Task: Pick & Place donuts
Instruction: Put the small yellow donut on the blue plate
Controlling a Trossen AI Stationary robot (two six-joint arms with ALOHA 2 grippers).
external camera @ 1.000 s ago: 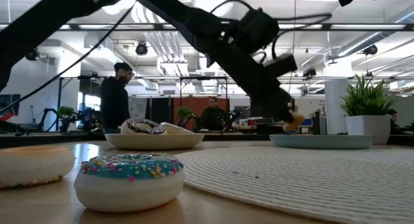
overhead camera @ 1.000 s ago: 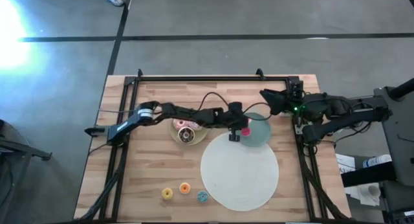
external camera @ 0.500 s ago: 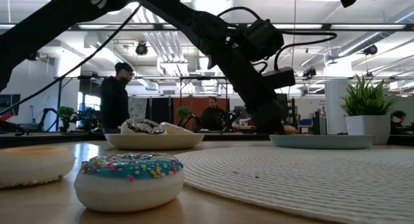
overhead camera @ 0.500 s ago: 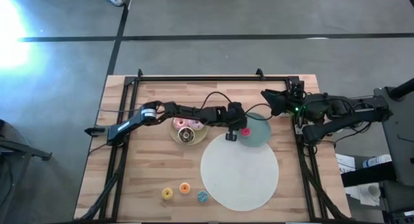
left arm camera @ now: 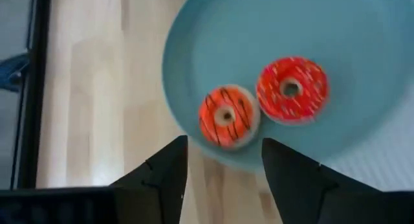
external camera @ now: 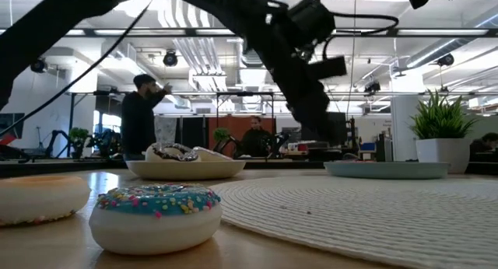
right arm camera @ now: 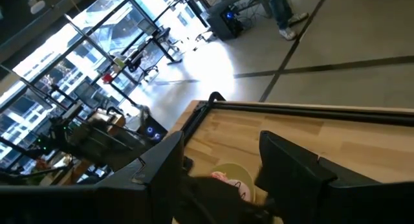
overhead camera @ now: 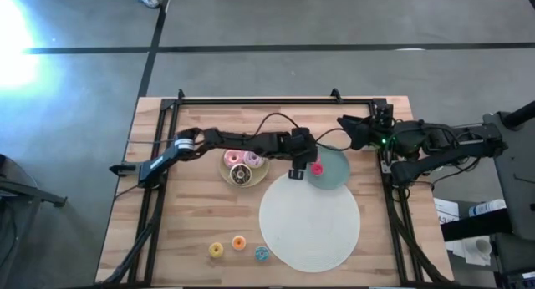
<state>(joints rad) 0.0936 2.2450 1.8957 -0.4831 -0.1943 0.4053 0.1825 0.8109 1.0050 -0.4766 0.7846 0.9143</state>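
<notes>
On the bench's left front lie three mini donuts, yellow (overhead camera: 216,250), orange (overhead camera: 238,242) and blue (overhead camera: 262,254), and farther back the beige plate (overhead camera: 227,175) holds the larger iced donuts (overhead camera: 241,161). The left end effector (overhead camera: 298,170), fingers spread and empty, hovers at the edge of the teal plate (left arm camera: 362,30), where an orange chocolate-striped donut (left arm camera: 228,116) and a red sprinkled donut (left arm camera: 292,89) lie touching. The right end effector (right arm camera: 220,179) waits at the bench's right rear, fingers apart.

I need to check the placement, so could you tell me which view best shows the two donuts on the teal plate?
The left wrist view: the orange donut and red donut lie side by side on the teal plate, beyond the open left pincer. The high view shows only a pink-red speck; the low view shows only the plate's rim.
</notes>
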